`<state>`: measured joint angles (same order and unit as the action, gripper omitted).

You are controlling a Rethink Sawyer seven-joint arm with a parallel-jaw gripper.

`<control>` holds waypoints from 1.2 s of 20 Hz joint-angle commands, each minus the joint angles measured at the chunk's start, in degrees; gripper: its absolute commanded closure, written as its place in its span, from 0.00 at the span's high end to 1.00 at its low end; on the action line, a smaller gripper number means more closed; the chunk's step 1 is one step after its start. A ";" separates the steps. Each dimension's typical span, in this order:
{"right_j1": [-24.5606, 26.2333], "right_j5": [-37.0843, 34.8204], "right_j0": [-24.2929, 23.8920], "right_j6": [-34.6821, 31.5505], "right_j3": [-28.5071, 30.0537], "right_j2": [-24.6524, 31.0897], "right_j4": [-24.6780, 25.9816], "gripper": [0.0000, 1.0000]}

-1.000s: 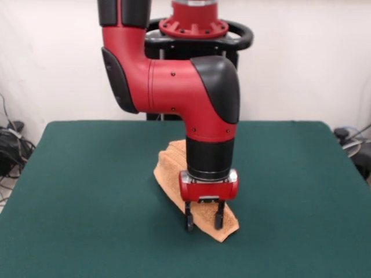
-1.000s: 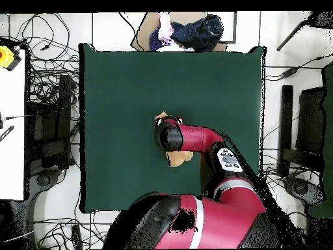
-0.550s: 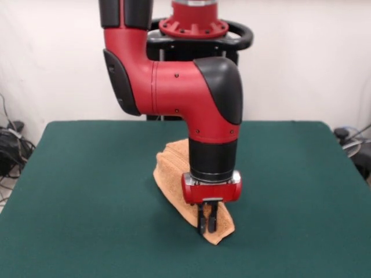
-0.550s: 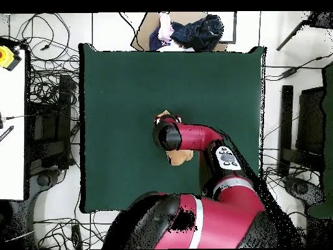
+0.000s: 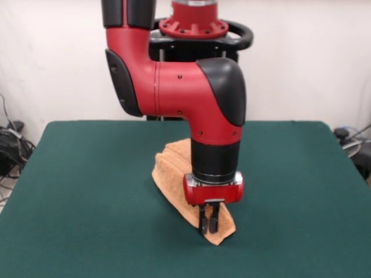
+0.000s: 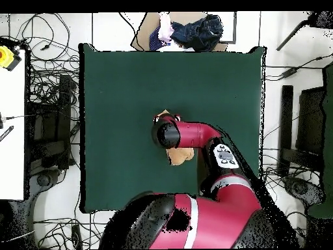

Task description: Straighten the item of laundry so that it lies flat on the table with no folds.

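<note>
Here we see the light orange terry-cloth towel [image 5: 172, 174] bunched in folds at the centre of the wide dark green felt-topped table [image 5: 81, 191]; the red and black gripper [image 5: 208, 223] pinches its lower right end, fingers pressed together.

- Robotics lab, by the look of it: red and black arm [image 5: 191, 104] on a pedestal at a green-topped table [image 5: 87, 191].
- Bare white wall [image 5: 52, 58] behind, no home furniture.
- Cables [image 6: 45, 97] all over the floor round the table, plus equipment racks [image 6: 306, 124] at the sides.
</note>
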<state>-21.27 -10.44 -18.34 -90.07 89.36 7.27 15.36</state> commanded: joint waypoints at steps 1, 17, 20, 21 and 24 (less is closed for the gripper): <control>4.02 -2.30 2.89 -7.16 0.23 1.91 -0.45 0.00; -19.07 -12.03 5.23 -8.92 14.30 -3.46 -3.28 0.00; -19.64 -12.55 5.59 -9.36 14.48 -3.48 -3.34 0.00; -19.53 -11.99 5.61 -9.60 14.66 -3.42 -3.18 0.00; -19.22 -9.09 4.59 -10.20 15.70 -2.23 -2.85 1.00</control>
<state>-39.71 -17.11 -13.69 -90.07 99.92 5.88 14.46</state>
